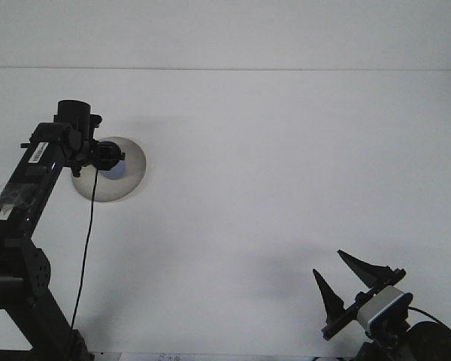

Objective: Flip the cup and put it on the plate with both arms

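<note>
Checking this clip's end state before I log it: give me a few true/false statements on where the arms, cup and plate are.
1. The left gripper is over the plate. True.
2. The right gripper is shut on a cup. False: its jaws are spread and empty.
3. The plate sits at the table's right edge. False: it is far left.
4. The right arm is low at the near right corner. True.
5. A blue object shows at the left gripper. True.
</note>
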`<act>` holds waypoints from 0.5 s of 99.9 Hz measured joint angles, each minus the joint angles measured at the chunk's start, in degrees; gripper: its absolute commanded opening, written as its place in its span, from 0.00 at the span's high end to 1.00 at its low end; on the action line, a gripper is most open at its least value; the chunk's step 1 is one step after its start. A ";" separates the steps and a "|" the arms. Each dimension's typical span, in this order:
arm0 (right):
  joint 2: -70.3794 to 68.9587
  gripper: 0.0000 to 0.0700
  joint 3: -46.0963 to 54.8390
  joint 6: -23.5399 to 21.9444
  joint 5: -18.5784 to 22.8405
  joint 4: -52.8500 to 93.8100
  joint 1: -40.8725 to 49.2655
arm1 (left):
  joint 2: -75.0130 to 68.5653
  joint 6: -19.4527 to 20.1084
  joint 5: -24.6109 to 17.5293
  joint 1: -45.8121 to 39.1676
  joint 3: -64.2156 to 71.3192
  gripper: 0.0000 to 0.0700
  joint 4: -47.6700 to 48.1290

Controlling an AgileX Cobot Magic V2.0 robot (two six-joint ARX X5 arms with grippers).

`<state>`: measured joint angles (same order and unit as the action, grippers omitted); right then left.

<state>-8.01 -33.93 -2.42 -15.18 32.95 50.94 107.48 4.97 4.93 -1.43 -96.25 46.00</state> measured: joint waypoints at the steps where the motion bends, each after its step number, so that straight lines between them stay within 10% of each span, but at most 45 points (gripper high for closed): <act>1: 0.00 0.40 0.00 0.00 0.00 0.00 0.00 | 0.00 0.00 0.00 0.00 -0.04 0.23 0.02; 50: 0.00 0.40 0.00 0.00 0.00 0.11 0.00 | -6.10 -2.62 -0.17 0.00 -8.59 0.23 6.78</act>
<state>-8.01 -33.93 -2.42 -15.18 33.06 50.94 101.38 2.35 4.75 -1.43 -104.84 52.77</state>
